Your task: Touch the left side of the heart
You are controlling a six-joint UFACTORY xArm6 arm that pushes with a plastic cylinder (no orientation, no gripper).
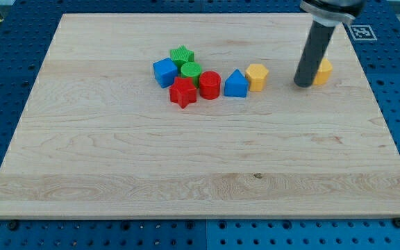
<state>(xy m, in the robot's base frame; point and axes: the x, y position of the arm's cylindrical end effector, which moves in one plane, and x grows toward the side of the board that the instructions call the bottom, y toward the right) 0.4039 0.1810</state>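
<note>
Closing step: a yellow block (323, 71), probably the heart, is seen just right of the tip (303, 85). A slight rightward nudge is needed; no jaws are shown.

A pale wooden bench (186, 173) is shown carrying eight small blocks. The red cylinder (209, 85) is taken as landmark. Touching it to the view's left is a red star (182, 92); just above-left, a green cylinder (190, 70); beyond that, a green star (182, 55) and a blue cube (164, 71). To its right are set a blue house-shaped block (236, 84), a yellow hexagon (257, 76), and, well apart, a partly hidden yellow block (323, 71).
</note>
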